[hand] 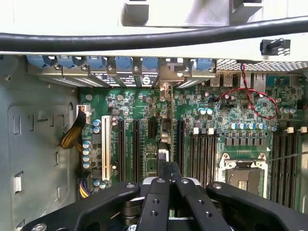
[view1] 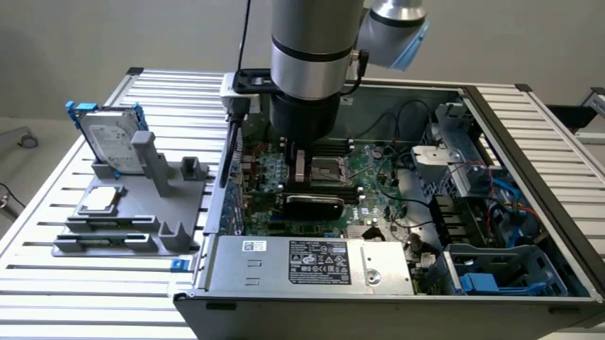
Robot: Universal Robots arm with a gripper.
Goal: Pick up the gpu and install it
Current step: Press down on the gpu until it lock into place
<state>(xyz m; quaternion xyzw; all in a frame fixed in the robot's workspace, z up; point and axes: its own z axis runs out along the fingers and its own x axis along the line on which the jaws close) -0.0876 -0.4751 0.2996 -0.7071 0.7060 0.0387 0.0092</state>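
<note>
The exterior view looks down steeply from well in front of the gripper (view1: 300, 170), taking in the table (view1: 57, 283) and the whole open case (view1: 529, 142). The wrist view sits just above the gripper, looking along it, close to the motherboard (hand: 216, 120). Both show the board and the socket (hand: 243, 173) beside the gripper.

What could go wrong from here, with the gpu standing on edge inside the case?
1. The gpu stands among close slots, with the shut jaws at its top edge. If it is off its slot, a push could bend it.
2. Its end near the blue latches could catch on the rear wall.
3. The black cable hangs beside the case wall and could snag there.
</note>
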